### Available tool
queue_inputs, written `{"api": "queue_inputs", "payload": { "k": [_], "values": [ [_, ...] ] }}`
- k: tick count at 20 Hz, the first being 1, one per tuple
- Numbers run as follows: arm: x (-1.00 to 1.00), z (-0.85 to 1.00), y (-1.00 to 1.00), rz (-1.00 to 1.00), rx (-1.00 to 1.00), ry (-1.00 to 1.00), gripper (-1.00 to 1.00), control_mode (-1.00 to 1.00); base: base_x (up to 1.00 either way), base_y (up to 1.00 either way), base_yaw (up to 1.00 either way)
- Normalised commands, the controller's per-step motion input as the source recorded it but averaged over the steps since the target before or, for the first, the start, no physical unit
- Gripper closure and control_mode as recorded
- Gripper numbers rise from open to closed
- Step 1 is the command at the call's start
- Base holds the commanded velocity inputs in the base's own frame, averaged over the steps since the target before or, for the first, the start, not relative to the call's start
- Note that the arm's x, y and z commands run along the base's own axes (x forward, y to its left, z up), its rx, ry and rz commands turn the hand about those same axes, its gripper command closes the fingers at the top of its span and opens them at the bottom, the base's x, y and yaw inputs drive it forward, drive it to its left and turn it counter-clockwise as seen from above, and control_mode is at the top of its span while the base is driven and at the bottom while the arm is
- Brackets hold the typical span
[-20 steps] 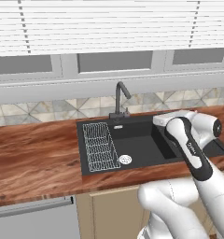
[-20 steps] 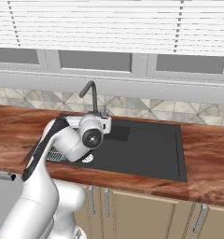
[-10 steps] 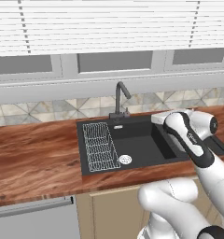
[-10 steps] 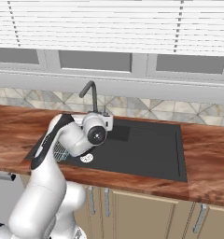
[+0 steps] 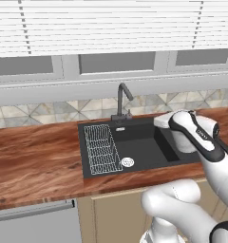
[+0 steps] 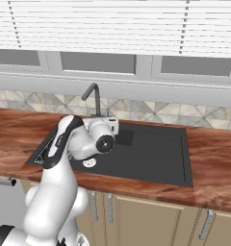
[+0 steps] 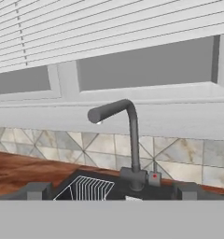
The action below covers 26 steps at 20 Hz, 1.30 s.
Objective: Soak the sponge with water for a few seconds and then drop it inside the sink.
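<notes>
White arm [image 6: 64, 144] leans over black sink [image 6: 151, 153].

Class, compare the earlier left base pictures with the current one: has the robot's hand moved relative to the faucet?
Yes. In the left base view the hand, with its gripper open, has risen and swung toward the faucet, above the right part of the sink.

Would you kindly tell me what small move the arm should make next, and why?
Probably ease the open gripper forward toward the faucet lever: the hand faces it, no water runs from the spout, and nothing is held.
</notes>
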Motion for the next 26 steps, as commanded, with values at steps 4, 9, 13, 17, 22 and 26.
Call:
{"api": "queue_inputs", "payload": {
  "k": [4,9,13,17,22,26],
  "values": [
    [0.01,0.0,0.0,0.03,0.0,-0.04,-1.0,-1.0,0.0,0.0,0.0],
    [0.0,0.0,0.0,0.04,-0.01,0.0,-1.0,-1.0,0.0,0.0,0.0],
    [0.04,0.0,0.0,0.03,-0.01,0.0,-1.0,-1.0,0.0,0.0,0.0],
    [0.19,0.0,0.0,0.03,0.0,0.01,-1.0,-1.0,0.0,0.0,0.0],
    [0.19,-0.05,0.0,0.04,0.0,0.0,-1.0,-1.0,0.0,0.0,0.0],
    [0.14,-0.21,0.0,0.03,0.0,0.0,-1.0,-1.0,0.0,0.0,0.0]
  ]
}}
